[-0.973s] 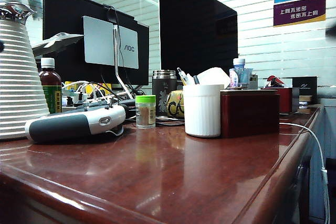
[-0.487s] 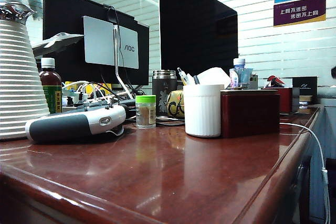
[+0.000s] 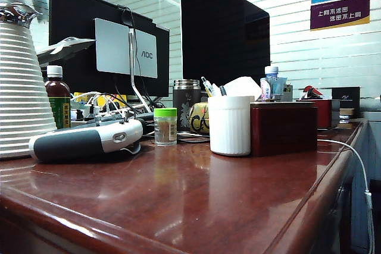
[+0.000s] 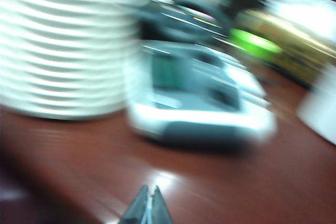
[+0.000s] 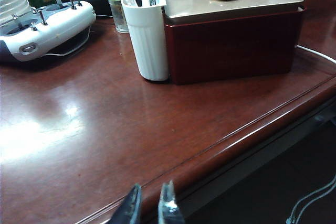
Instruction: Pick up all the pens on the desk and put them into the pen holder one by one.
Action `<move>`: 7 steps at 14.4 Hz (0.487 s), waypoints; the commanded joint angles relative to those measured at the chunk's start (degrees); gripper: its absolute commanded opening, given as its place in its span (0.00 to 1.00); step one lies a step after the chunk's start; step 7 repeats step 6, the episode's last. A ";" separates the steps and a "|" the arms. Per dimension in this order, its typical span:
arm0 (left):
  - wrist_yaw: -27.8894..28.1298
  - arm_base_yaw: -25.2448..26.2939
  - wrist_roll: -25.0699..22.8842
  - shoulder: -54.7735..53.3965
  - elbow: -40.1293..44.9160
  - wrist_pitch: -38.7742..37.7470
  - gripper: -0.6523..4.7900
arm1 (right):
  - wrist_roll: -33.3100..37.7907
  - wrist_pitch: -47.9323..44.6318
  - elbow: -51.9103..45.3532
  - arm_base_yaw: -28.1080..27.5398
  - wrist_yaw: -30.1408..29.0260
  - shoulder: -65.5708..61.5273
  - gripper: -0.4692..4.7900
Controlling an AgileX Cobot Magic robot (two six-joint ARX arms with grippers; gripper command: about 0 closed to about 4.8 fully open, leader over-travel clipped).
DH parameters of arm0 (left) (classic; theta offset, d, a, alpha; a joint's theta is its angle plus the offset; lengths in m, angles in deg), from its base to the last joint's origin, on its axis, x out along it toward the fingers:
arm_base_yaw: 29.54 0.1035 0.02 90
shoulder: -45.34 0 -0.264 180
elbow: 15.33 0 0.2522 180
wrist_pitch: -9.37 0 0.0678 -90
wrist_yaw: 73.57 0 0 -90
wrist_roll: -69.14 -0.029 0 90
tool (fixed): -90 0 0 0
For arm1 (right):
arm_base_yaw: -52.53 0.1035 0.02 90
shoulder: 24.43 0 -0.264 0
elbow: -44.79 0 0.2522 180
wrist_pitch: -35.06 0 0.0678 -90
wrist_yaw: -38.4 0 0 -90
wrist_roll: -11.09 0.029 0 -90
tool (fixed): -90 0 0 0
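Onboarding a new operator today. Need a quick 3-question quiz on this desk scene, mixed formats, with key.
1. True or false: a pen lies loose on the desk.
2. What touches the pen holder? A) dark red box B) green-capped jar C) white-grey controller
3. Fill in: the left gripper is ___, the right gripper slightly apart; both hold nothing.

Key: 1 false, pens stand in the holder; 2 A; 3 shut.

I see a glossy reddish-brown desk (image 3: 196,200), white vertically ribbed pen holder (image 3: 230,125), dark red box (image 5: 231,38), green-capped jar (image 3: 165,126), white-and-grey device (image 3: 86,139).
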 commanded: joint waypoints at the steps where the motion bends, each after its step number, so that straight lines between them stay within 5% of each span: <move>1: 0.22 9.51 -0.17 -0.04 0.11 -0.68 0.11 | -0.02 -1.64 -0.24 -8.81 -3.32 2.80 0.19; 4: 0.13 11.08 -0.17 -0.04 0.11 -0.90 0.11 | -0.02 -1.88 -0.24 -19.02 -3.34 2.80 0.19; 7: 0.20 11.08 -0.20 -0.04 0.11 -0.87 0.11 | -0.02 -1.88 -0.24 -21.14 -3.34 2.80 0.19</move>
